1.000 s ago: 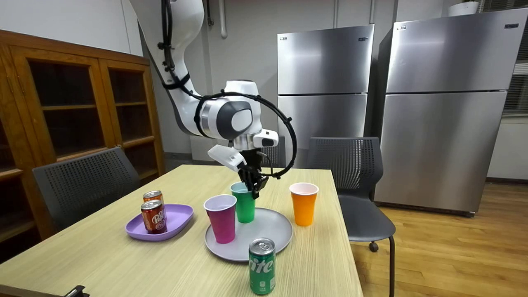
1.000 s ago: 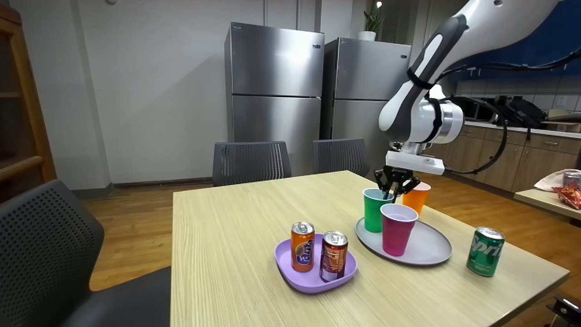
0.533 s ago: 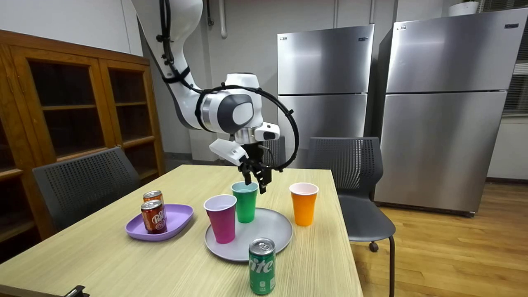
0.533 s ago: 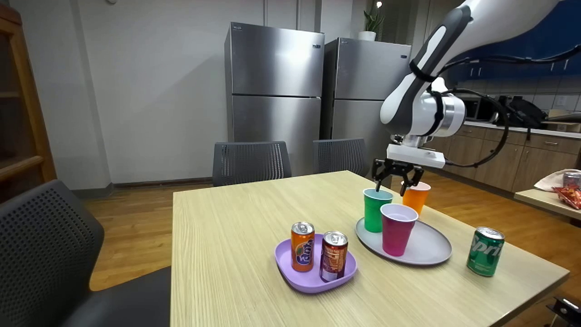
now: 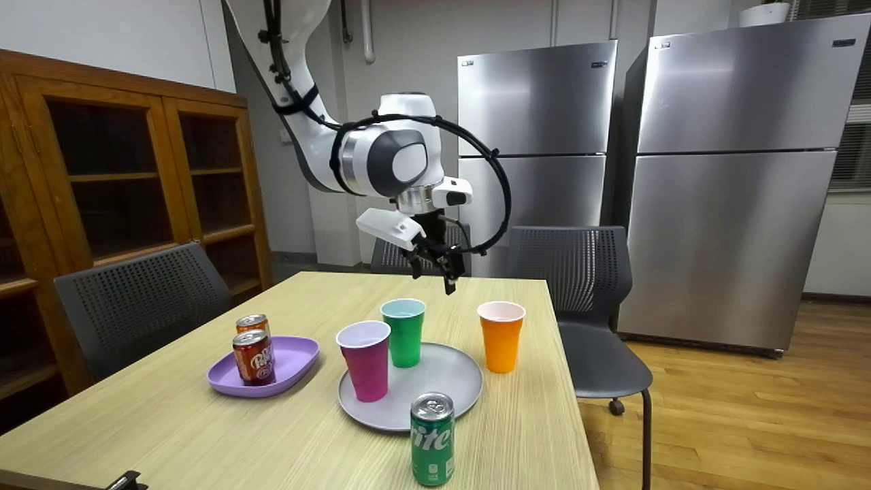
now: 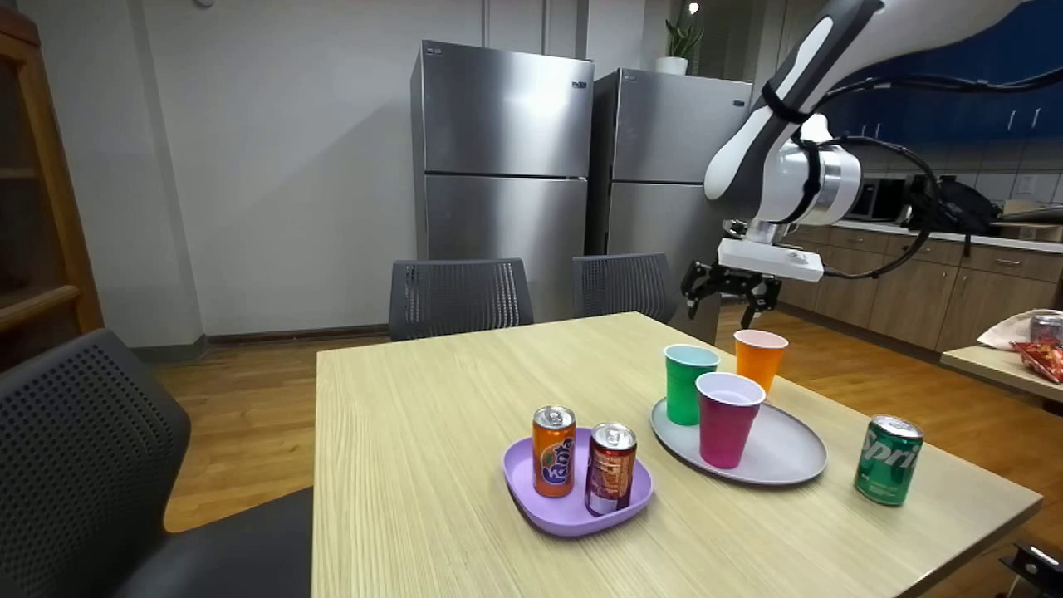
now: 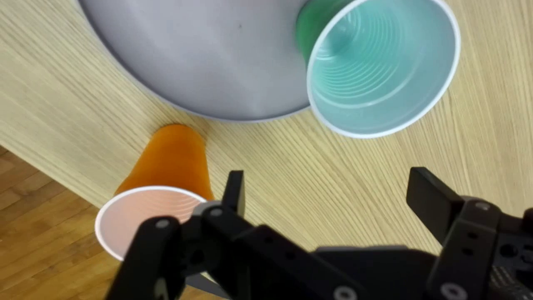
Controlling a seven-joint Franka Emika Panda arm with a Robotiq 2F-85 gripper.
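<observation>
Green cup (image 5: pixel 404 335) stands on the plate (image 5: pixel 442 371), seemingly placed; the pincer (image 7: pixel 328 191) hangs higher, wide and empty; any grasp would call for aiming, then lowering.

Smooth plastic green cup (image 5: pixel 405 335), matt plate (image 5: pixel 432 382), wood-grained table (image 5: pixel 286 435), shiny metal fridges (image 5: pixel 731 231).

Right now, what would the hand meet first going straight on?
Likely the table, between the green cup and the orange cup below the down-pointing hand; depth in the wrist view is unclear.
</observation>
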